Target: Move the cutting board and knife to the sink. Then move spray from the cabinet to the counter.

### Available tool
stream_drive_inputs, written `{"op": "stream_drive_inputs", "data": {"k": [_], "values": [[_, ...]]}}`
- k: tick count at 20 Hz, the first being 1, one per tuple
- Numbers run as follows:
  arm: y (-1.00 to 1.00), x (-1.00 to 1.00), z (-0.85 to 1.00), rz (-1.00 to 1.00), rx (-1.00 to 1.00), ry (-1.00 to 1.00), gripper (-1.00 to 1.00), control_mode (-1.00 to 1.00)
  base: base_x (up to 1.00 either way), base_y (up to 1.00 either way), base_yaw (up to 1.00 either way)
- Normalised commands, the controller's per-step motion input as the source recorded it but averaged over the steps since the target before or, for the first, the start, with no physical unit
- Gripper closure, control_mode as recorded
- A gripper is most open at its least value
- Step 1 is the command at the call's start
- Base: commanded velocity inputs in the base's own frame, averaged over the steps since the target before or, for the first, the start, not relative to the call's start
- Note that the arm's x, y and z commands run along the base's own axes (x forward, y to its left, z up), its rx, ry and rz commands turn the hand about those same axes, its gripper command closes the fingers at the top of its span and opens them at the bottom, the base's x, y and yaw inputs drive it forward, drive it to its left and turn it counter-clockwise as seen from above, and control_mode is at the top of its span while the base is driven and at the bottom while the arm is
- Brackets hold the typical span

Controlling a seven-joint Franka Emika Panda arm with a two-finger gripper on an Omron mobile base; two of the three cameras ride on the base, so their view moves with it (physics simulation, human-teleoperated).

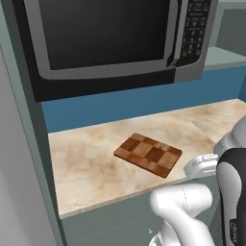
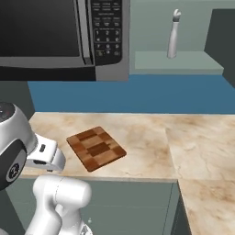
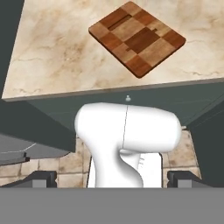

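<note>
On counter [image 2: 193, 137]: cutting board [image 1: 148, 154], nothing visibly on it; gripper [image 3: 112, 179] spread wide, empty.

we see the cutting board [image 1: 148, 154] lying flat on the counter [image 1: 86, 166], angled so its long side runs from upper left to lower right, nearer the front edge than the back. nothing on top of it. the counter's marbled top runs off to the right, with a light front edge and grey-green cabinet fronts [image 1: 110, 223] below. blue backsplash [image 1: 139, 103] behind it. a microwave [image 1: 115, 38] hangs above, door shut, keypad on its right side. our white arm [image 1: 192, 211] comes up at the lower right, in front of the counter edge, just right of the board.
</note>
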Motion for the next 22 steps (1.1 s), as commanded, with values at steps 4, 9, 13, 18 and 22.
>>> {"op": "stream_drive_inputs", "data": {"k": [4,9,13,18,22], "values": [[0.0,0.0,0.0,0.0,0.0,0.0,-1.0,1.0,-0.02,0.05,-0.06],[0.0,0.0,0.0,0.0,0.0,0.0,-1.0,1.0,-0.27,0.0,-0.05],[0.0,0.0,0.0,0.0,0.0,0.0,-1.0,1.0,-0.4,0.04,-0.02],[0.0,0.0,0.0,0.0,0.0,0.0,-1.0,1.0,-0.46,0.21,0.0],[0.0,0.0,0.0,0.0,0.0,0.0,-1.0,1.0,-0.13,0.27,0.0]]}}
